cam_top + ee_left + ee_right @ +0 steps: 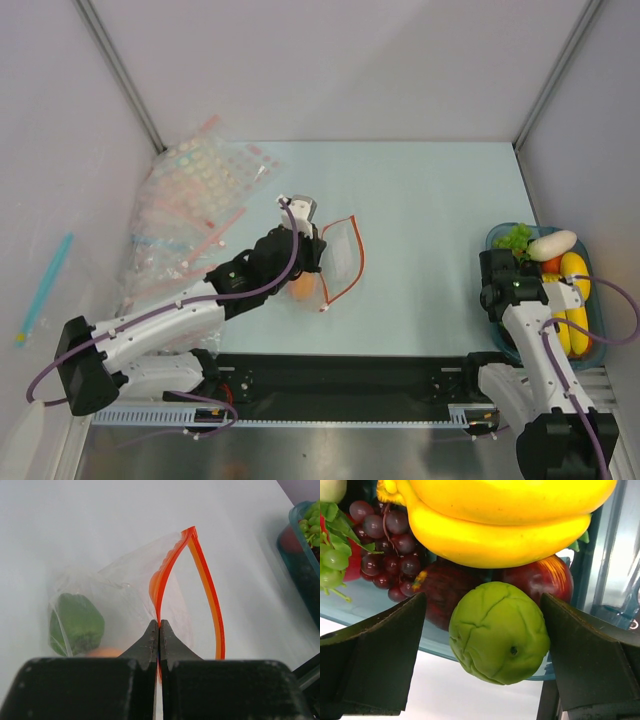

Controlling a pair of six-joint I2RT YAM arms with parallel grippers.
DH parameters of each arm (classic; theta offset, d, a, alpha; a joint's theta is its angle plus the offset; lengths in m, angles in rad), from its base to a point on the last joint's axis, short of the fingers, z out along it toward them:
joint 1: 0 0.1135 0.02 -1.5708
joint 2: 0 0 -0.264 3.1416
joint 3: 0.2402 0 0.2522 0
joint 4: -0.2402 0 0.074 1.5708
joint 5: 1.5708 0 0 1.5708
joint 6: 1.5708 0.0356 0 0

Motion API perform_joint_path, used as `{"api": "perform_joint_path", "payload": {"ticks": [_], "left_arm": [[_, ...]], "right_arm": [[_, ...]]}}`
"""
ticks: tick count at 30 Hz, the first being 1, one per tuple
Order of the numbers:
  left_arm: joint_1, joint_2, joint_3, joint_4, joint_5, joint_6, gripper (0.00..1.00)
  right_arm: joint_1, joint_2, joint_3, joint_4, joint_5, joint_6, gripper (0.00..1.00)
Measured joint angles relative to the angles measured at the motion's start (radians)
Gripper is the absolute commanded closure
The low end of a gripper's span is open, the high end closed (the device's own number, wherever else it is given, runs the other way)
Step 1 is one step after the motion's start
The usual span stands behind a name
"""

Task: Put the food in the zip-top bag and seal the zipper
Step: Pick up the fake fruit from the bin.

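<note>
The clear zip-top bag (338, 258) lies mid-table with its mouth gaping. My left gripper (318, 250) is shut on one side of the red-orange zipper (207, 585), seen pinched in the left wrist view (159, 625). Inside the bag are a green piece (76, 624) and an orange ball (102, 652). My right gripper (485, 625) is open at the tray's left rim (497, 272), with a round green piece (497, 632) between its fingers; it touches the right finger and stands apart from the left one. A dark red piece (445, 595) and a white radish (552, 243) lie in the tray.
The blue tray (590, 348) at the right edge also holds yellow bananas (505, 520) and purple grapes (390, 545). A heap of dotted clear bags (195, 200) lies at the back left. A blue stick (45, 285) lies outside the left wall.
</note>
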Motion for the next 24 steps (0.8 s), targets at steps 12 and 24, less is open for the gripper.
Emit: {"api": "perform_joint_path", "payload": {"ticks": [12,24], "left_arm": [[0.000,0.000,0.001,0.000,0.000,0.000,1.00],[0.000,0.000,0.001,0.000,0.011,0.000,1.00]], "right_arm": [[-0.011,-0.036,-0.037,0.074,-0.110,-0.027,0.40],[-0.011,-0.218,0.066,0.008,-0.127,-0.079,0.57]]}}
